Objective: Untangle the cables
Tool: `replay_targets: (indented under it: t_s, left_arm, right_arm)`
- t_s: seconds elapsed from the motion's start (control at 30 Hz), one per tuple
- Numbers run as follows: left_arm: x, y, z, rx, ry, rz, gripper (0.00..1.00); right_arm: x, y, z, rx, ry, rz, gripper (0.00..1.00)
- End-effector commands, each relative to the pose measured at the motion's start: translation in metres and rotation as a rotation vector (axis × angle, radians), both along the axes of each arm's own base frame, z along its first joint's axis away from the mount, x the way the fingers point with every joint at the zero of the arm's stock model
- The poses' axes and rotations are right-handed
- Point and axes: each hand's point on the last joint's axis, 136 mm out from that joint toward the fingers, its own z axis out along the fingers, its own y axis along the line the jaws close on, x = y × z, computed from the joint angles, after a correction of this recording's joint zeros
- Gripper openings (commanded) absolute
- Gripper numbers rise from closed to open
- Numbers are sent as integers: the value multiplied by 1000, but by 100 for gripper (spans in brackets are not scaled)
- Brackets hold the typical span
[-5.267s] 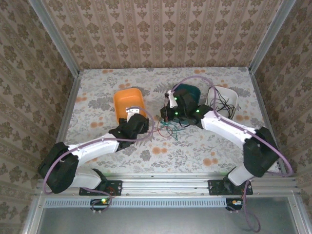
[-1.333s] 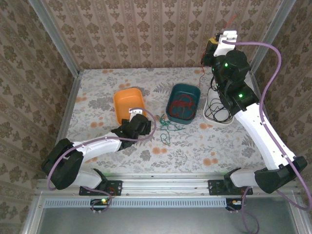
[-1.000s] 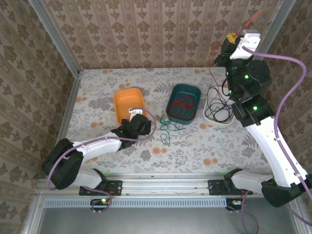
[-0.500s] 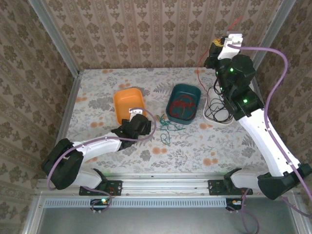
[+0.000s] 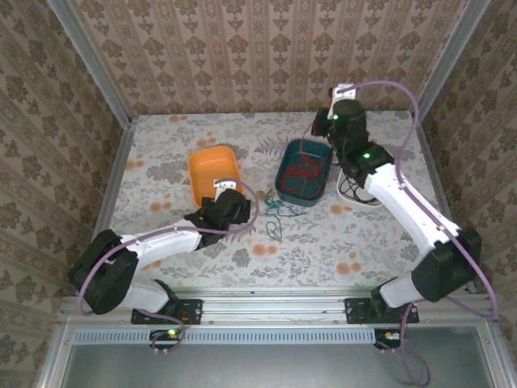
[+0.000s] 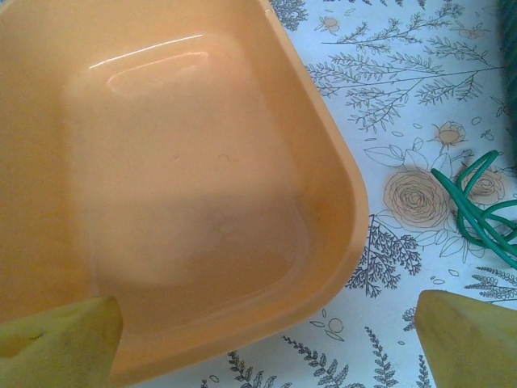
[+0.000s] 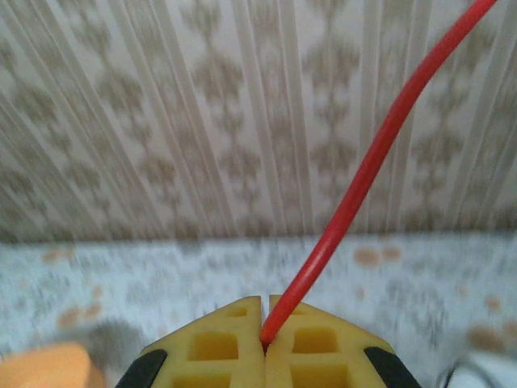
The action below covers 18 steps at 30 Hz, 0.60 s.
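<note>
Right gripper (image 7: 265,343) is pinching the red cable (image 7: 363,174), and it's up high above the table. Left gripper (image 6: 262,343) hasn't budged, spread wide at the orange tray (image 6: 161,162), green cable (image 6: 477,212) loose on the tabletop (image 6: 388,97) beside it.

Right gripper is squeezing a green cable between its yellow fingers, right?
No. The right gripper is shut on a red cable, not a green one, between its yellow fingers. The right wrist view shows it. The green cable lies on the table.
</note>
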Motion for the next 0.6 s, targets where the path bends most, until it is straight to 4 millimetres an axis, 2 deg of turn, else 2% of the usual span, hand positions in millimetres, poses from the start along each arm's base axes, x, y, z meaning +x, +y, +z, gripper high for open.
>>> replay_targets:
  t_s: [0.0, 0.07, 0.17, 0.4, 0.5, 0.57]
  left_arm:
    - [1, -2, 6, -19, -21, 9, 95]
    - [0, -1, 6, -16, -19, 8, 95]
    - [0, 0, 6, -14, -18, 10, 95]
    - [-1, 3, 9, -10, -17, 24, 95]
    - [1, 9, 16, -10, -18, 58, 95]
    - [3, 20, 28, -16, -22, 110, 95]
  right_arm:
    - [-5, 8, -79, 48, 214, -11, 0]
    - [-6, 9, -107, 58, 275, -21, 0]
    - [-3, 7, -136, 50, 333, -56, 0]
    - [17, 8, -182, -17, 427, -100, 0]
    - [26, 11, -203, -31, 476, -108, 0]
    - [31, 14, -211, -22, 505, -105, 4]
